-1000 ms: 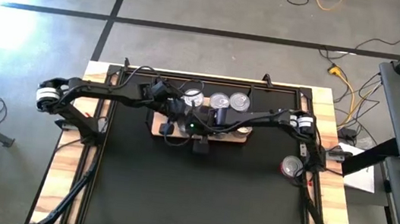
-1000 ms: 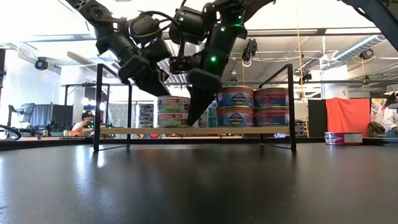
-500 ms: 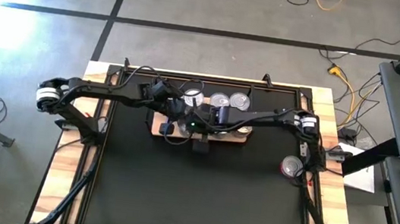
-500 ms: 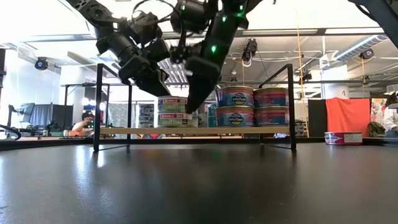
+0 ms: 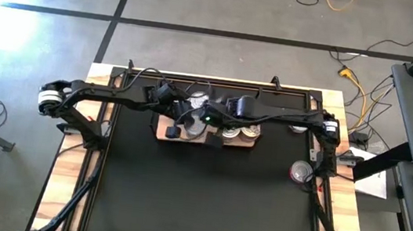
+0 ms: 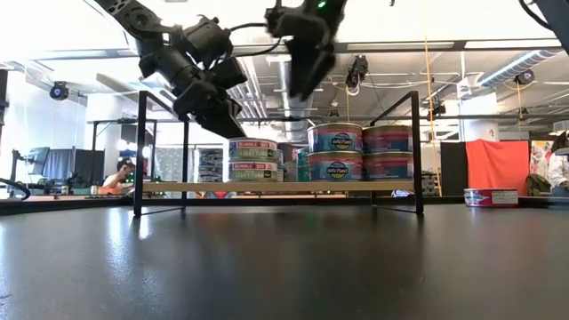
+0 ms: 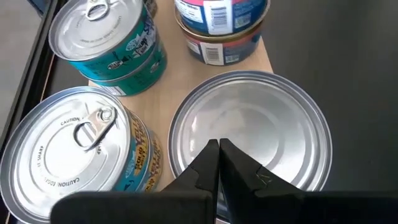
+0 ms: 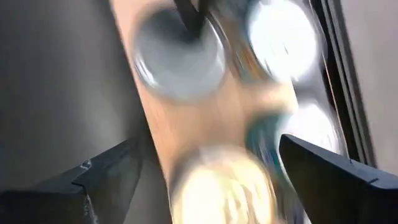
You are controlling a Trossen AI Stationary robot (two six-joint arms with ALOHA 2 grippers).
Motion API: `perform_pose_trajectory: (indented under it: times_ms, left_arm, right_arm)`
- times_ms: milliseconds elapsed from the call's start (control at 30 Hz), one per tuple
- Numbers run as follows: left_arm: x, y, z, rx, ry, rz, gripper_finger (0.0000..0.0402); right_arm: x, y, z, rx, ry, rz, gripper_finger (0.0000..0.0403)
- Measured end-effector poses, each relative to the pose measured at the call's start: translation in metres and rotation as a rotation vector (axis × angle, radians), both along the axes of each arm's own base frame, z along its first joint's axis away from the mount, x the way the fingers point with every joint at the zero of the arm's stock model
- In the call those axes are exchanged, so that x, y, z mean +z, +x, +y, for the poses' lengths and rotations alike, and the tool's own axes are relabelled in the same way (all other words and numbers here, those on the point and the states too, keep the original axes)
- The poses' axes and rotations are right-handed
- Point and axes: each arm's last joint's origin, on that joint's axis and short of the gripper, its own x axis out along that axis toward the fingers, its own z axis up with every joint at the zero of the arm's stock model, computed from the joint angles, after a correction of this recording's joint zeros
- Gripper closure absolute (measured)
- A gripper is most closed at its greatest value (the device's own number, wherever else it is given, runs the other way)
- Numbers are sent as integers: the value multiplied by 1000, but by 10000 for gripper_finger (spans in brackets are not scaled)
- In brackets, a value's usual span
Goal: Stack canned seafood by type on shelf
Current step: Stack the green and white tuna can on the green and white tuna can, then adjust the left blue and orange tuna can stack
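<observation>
The left gripper (image 7: 218, 152) has its two dark fingers (image 7: 205, 163) pressed together with no gap and nothing between them; their tips hang just above the plain silver top of a can (image 7: 250, 138) standing on the shelf (image 7: 180, 81). In the low view this gripper (image 6: 233, 120) sits above the left end of the row, over a stack of cans with light labels (image 6: 252, 161), and does not touch it. The right gripper (image 8: 208, 168) has its fingers (image 8: 106, 177) spread wide apart and holds nothing; it hovers high above the shelf, and its wrist picture is blurred, showing only bright can tops and a strip of light wood below. In the low view the right arm (image 6: 308, 40) is well above the cans. The shelf (image 6: 267, 187) is a light-wood board with black frame ends, standing on the black mat (image 5: 205, 194) toward the far side of the table. On it are cans in two-high stacks: teal-labelled ones (image 6: 335, 153) in the middle and reddish ones (image 6: 388, 153) to their right. Two more cans lie apart on the mat, near its right edge.
</observation>
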Motion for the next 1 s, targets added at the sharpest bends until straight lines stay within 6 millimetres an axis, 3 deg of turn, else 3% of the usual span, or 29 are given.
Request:
perform_pose_trajectory:
  times_ms: [100, 200, 500, 667, 767, 1000]
  left_arm:
    - [0, 2, -1, 15, -11, -18, 402]
    - [0, 4, 0, 22, -5, -47, 402]
    - [9, 11, 4, 69, 58, -142, 402]
    - [34, 11, -1, 4, -75, -142, 402]
    - [62, 11, -4, -34, -115, -232, 402]
    - [105, -8, -13, -61, -130, -339, 402]
  right_arm:
    - [9, -18, -3, -122, 45, 83, 66]
    - [7, -24, -3, -180, 64, 108, 109]
    - [-14, -21, -5, -231, 68, 113, 293]
    - [-27, -25, -12, -258, 72, 158, 382]
    - [-34, -27, -17, -272, 75, 177, 388]
    - [-43, -22, -24, -273, 142, 121, 393]
